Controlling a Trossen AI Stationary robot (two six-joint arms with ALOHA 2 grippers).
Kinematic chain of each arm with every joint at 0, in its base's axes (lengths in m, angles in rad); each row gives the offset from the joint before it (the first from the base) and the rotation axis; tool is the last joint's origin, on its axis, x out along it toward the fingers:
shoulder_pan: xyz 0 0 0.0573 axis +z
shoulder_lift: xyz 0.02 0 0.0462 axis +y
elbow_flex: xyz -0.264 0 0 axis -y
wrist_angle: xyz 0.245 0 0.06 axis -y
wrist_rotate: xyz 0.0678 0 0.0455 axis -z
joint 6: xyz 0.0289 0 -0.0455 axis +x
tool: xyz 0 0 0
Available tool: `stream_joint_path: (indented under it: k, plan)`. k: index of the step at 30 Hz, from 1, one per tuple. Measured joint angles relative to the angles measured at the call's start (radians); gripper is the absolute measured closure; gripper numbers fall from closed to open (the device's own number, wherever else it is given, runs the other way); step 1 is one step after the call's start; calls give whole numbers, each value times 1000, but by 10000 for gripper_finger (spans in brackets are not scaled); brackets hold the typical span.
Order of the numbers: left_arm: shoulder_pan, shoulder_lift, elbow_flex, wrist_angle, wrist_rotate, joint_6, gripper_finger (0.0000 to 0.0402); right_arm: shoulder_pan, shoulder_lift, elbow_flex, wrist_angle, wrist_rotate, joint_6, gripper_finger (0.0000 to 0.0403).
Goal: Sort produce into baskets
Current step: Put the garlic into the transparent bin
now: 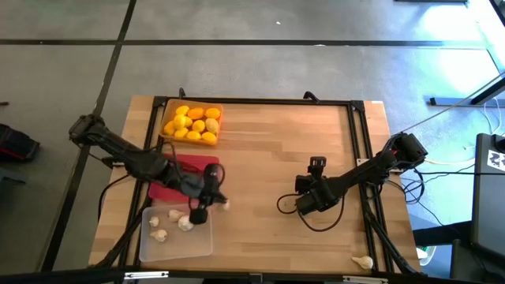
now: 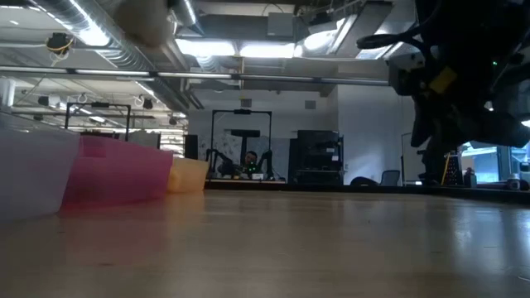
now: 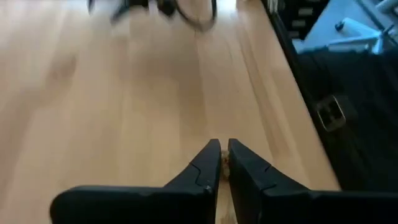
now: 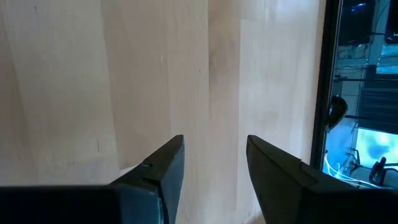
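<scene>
Pinching something small, left gripper point(image 3: 224, 163) fingers nearly shut, right gripper point(image 4: 214, 162) fingers apart, empty

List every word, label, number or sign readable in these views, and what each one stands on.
No text can be read in any view.
A black-and-white patterned marker sits on the dark equipment off the table's right edge in the high view: a pattern, not letters.
A yellow patch shows on the arm in the low view: too blurred to read.
The three baskets and the produce carry no labels.
</scene>
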Motion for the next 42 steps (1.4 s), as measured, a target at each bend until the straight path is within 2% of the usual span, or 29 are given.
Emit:
stream_joint_path:
  k: [7, 10, 17, 28, 37, 42]
  plan:
    - [-150, -2, -42, -71, -69, -244, 383, 0, 0, -12, 12, 15, -10, 236]
    - [-196, -1, -71, -90, -125, -342, 379, 0, 0, -12, 17, 29, -11, 236]
    - [-265, -1, -142, -179, -169, -529, 376, -1, 0, -12, 39, 50, -38, 236]
    - [-281, -1, -249, -222, -155, -566, 375, -1, 0, -13, 41, 65, -40, 236]
    - [-281, 0, -266, -246, -141, -614, 374, -1, 0, -13, 44, 64, -40, 236]
    - [-279, 0, -266, -248, -141, -655, 341, -1, 0, -13, 50, 64, -40, 236]
